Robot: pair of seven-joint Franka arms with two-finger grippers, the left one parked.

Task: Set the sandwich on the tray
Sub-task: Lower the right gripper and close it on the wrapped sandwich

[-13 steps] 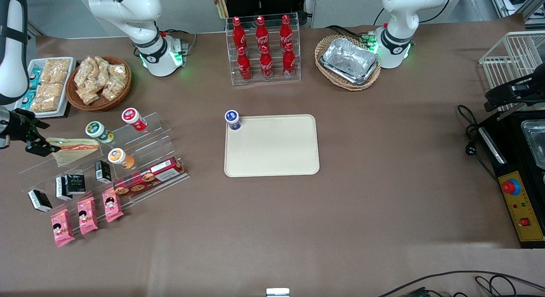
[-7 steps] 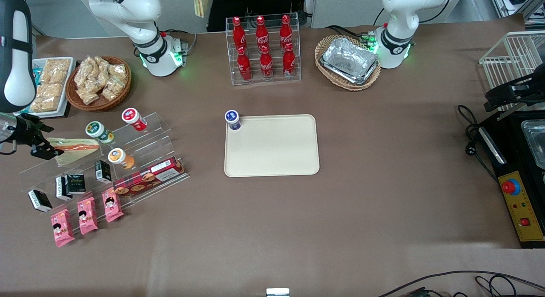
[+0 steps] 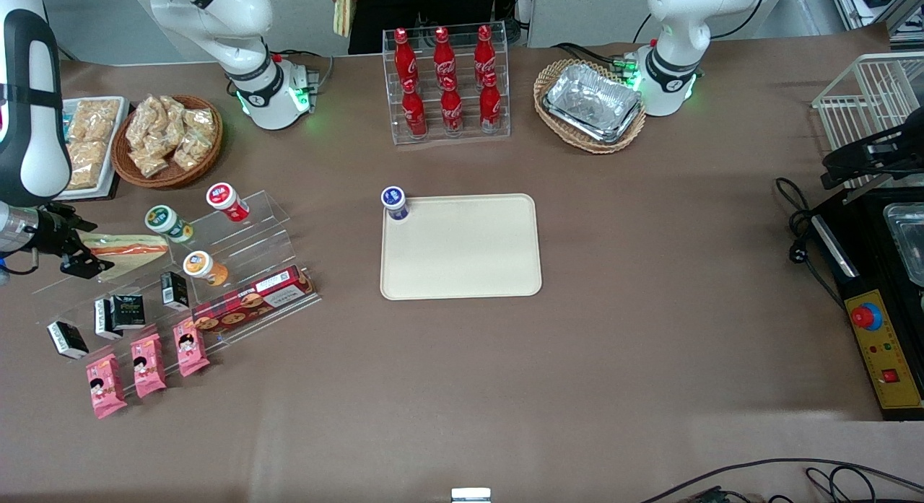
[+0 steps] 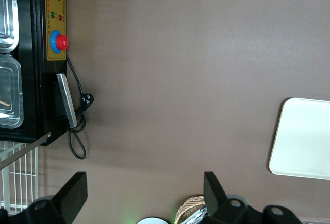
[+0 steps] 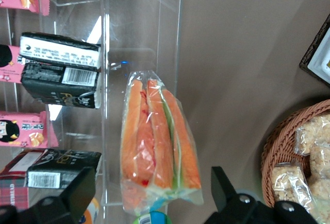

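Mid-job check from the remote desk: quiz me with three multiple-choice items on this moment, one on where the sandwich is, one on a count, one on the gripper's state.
1. Where is the sandwich?
A. on the tray
B. on the clear acrylic step shelf
C. in the wicker basket

2. How many red cola bottles stand in the clear rack?
A. four
B. six
C. nine

3. How is the gripper?
A. open, fingers either side of the sandwich's wide end
B. shut on a pink packet
C. above the tray

Answers: 1 B, it lies on the acrylic shelf, while the tray carries only a blue-lidded cup. 2 B, six cola bottles show in two rows. 3 A, the wrist view shows its fingers spread beside the wrap.
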